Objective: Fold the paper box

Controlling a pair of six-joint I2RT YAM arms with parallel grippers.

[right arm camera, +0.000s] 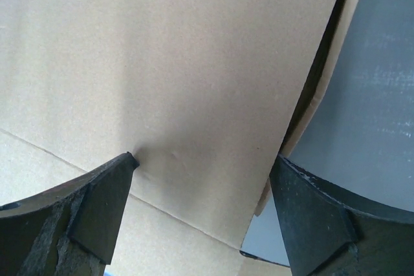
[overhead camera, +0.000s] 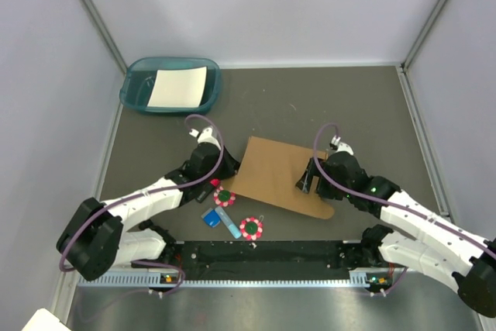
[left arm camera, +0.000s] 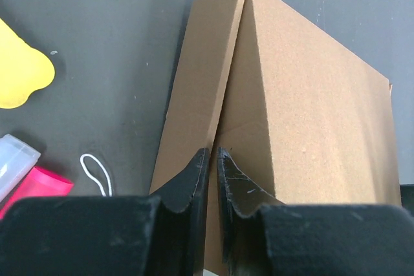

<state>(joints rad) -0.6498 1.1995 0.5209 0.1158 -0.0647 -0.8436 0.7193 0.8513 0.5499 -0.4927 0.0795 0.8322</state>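
Note:
The paper box (overhead camera: 271, 172) is a brown cardboard sheet lying mid-table, partly folded. In the left wrist view the paper box (left arm camera: 304, 114) rises in a ridge where two panels meet. My left gripper (left arm camera: 212, 154) is shut on that ridge at the sheet's left edge, and it shows in the top view (overhead camera: 231, 177) too. My right gripper (right arm camera: 207, 159) is open wide over a cardboard panel (right arm camera: 181, 63); its left fingertip (right arm camera: 126, 163) touches the panel and its right finger stands past the panel's edge. It sits on the sheet's right part (overhead camera: 304, 178).
A teal tray (overhead camera: 133, 92) holding a white sheet (overhead camera: 177, 87) stands at the back left. Small items lie near the front: two flower-shaped discs (overhead camera: 225, 197), a blue piece (overhead camera: 210, 218). A yellow shape (left arm camera: 19, 72), pink piece (left arm camera: 40, 184) and white loop (left arm camera: 96, 171) lie left of the box.

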